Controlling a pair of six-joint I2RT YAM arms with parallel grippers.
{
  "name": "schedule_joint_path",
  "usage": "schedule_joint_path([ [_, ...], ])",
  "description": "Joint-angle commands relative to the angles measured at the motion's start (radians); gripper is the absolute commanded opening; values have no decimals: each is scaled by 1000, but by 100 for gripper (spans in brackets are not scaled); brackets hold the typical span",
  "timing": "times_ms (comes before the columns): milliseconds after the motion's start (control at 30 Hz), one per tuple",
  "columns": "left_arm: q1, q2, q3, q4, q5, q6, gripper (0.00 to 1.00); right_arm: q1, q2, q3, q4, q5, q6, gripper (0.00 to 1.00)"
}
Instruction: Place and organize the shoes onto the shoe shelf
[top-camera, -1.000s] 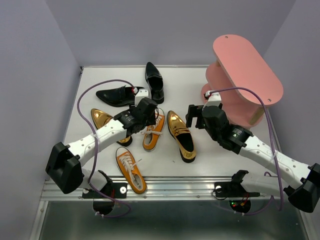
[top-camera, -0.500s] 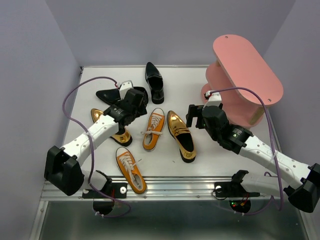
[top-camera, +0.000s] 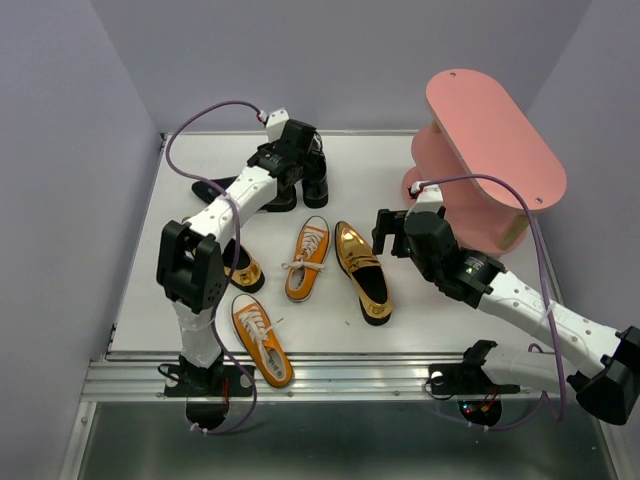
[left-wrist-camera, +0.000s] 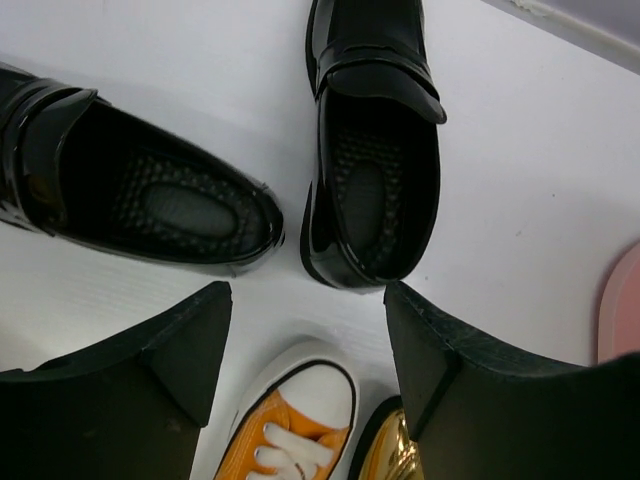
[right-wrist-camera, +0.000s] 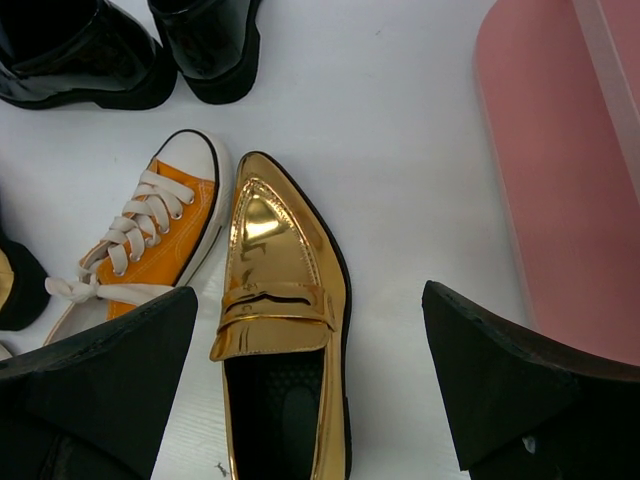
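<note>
Presently, the hazards as I read them from the console:
- Over the far middle of the table (top-camera: 380, 170), the left gripper (left-wrist-camera: 305, 295) hangs with fingers spread wide and nothing held, above the heels of the two black dress shoes (left-wrist-camera: 375, 180). Those heels lie just beside each other, so an off-centre descent could trap both rims or shove one shoe aside.
- On glossy leather I expect little friction; a pinch on the thin heel wall may slip in the lift.
- Along the left side, the left arm (top-camera: 235, 195) stretches over one black shoe and the left gold loafer (top-camera: 200, 232); a low elbow could drag either.
- Above the middle gold loafer (right-wrist-camera: 285, 330), the right gripper (right-wrist-camera: 308, 298) is equally wide open and empty. An orange sneaker (right-wrist-camera: 165, 235) lies just beside that loafer on its left, so a finger may land on the laces.
- At far right stands the shoe shelf (top-camera: 490, 125), no shoe on its top board; all six shoes sit on the table. The purple cable (top-camera: 470, 178) of the right arm crosses its top board and could snag during a carry.
</note>
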Motion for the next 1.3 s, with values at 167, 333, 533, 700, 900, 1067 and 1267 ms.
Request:
schedule_joint_path([
  [167,26,237,332,-64,-95,18,66,9,-2,21,-23,30,2,100],
  [333,29,321,400,-80,-104,27,63,9,-7,10,-31,33,10,100],
  [533,29,389,394,-64,-64,27,57,9,-4,11,-40,30,13,100],
  [700,29,419,375,-60,-40,30,55,9,-5,5,-42,28,22,100],
  [900,29,444,358,-42,-1,52,38,9,2,11,-45,26,28,100],
  [1067,29,436,360,-40,25,87,0,9,7,22,-46,37,22,100],
  [1267,29,322,309,46,77,199,0,9,-10,25,-51,63,21,100],
])
